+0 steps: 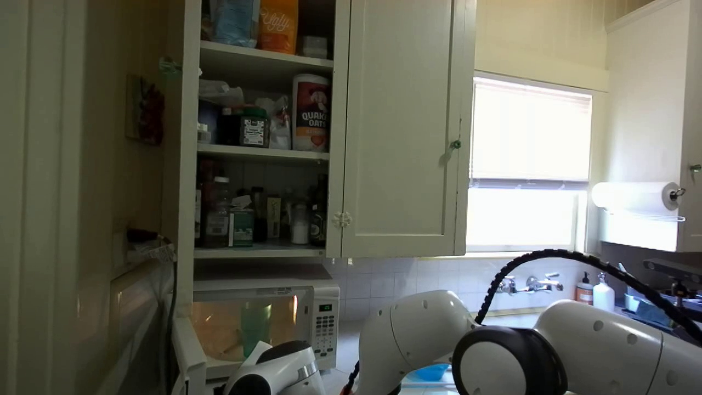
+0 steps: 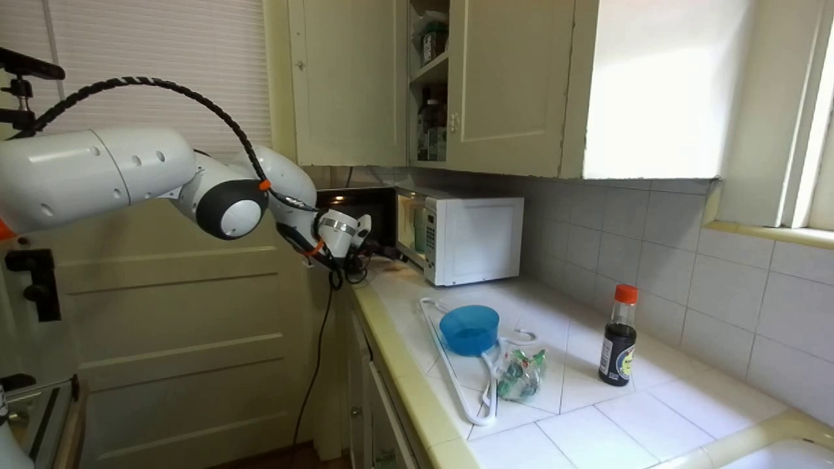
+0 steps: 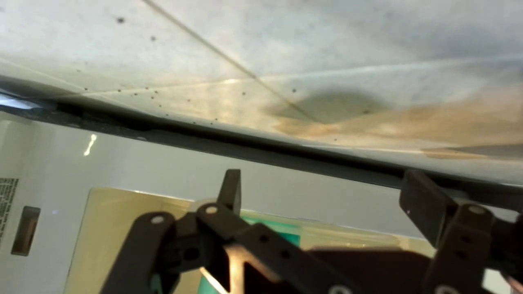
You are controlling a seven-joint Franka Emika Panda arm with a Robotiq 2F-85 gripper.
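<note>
While pincer (image 3: 322, 183) gapes, green cup (image 1: 255, 326) beyond, inside microwave (image 2: 475, 241)

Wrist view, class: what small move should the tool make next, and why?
Probably a slight sideways shift of the tool, so that the green cup inside the microwave lines up midway between the fingers. The tool is open and holds nothing, the microwave's door stands open, and the cup shows off-centre, partly hidden behind one finger.
</note>
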